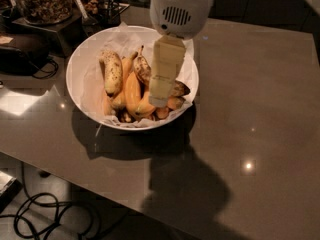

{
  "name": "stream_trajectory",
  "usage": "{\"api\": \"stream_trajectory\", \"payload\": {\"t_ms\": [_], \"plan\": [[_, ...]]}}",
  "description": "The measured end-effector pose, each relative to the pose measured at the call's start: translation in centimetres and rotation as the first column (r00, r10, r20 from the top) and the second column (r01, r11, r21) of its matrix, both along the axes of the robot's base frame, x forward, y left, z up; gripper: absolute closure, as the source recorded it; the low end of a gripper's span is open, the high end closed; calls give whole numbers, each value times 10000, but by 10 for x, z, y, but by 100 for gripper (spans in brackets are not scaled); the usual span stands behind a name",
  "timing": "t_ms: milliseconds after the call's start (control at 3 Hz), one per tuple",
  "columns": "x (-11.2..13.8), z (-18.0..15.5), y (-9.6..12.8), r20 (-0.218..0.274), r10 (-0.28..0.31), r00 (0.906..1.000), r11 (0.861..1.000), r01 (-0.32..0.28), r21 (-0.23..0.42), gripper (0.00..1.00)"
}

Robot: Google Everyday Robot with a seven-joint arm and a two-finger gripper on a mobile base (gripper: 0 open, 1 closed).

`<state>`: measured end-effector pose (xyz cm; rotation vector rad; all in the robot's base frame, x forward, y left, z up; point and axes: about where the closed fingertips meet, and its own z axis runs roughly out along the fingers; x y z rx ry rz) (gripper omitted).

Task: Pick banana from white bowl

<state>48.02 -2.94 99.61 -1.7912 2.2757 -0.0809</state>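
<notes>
The claw (159, 99) hangs over the white bowl (80, 79); whether it is apart or together cannot be told. The banana (142, 68) lies just beneath and behind it among the other bananas (113, 74), not yet lifted. Descent, grasp and lift apparently remain.

Tool (159, 100) above banana (142, 68) in white bowl (84, 86)
</notes>
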Motion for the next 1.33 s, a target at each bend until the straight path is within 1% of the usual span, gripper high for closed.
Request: {"api": "stream_trajectory", "payload": {"t_ms": [333, 667, 1000, 1333], "plan": [[1, 0, 3, 147, -235, 9996, 9991, 230, 367, 0], [8, -9, 9, -102, -975, 9952, 9939, 979, 515, 0], [18, -20, 5, -582, -2179, 9742, 9726, 2217, 700, 0], [23, -36, 6, -1250, -2900, 9488, 9502, 3010, 806, 14]]}}
